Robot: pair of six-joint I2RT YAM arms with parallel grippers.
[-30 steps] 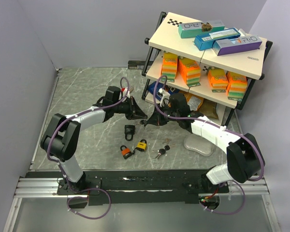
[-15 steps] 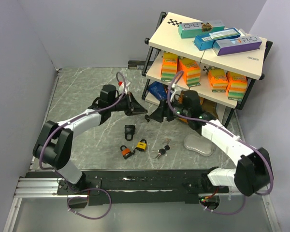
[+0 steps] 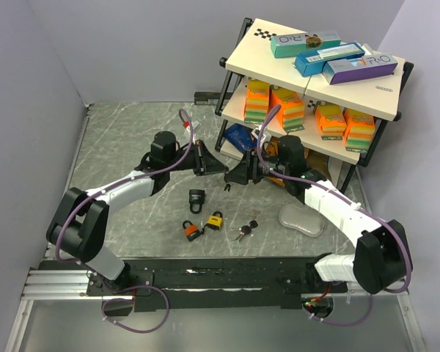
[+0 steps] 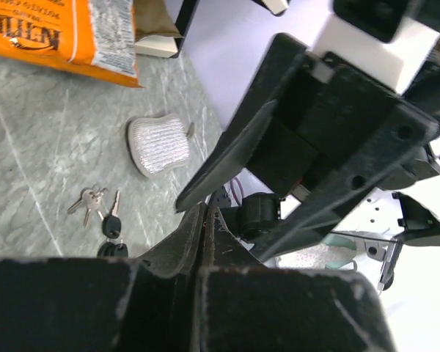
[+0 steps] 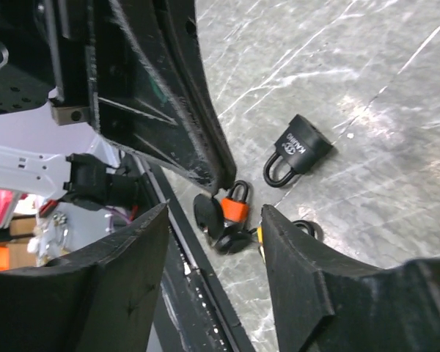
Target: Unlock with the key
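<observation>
Jaws of the left gripper (image 4: 203, 213) press tightly together, with small black-headed keys hanging from them. Right gripper (image 5: 214, 218) gapes wide and empty, near the black padlock (image 5: 299, 150) and right at the keys (image 3: 244, 231).

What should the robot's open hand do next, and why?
Probably close the right gripper on the black-headed keys hanging from the left gripper. Its jaws stand open right at the keys, the left gripper is shut, and the small black padlock lies untouched nearby, so the right hand seems ready to take the keys.
</observation>
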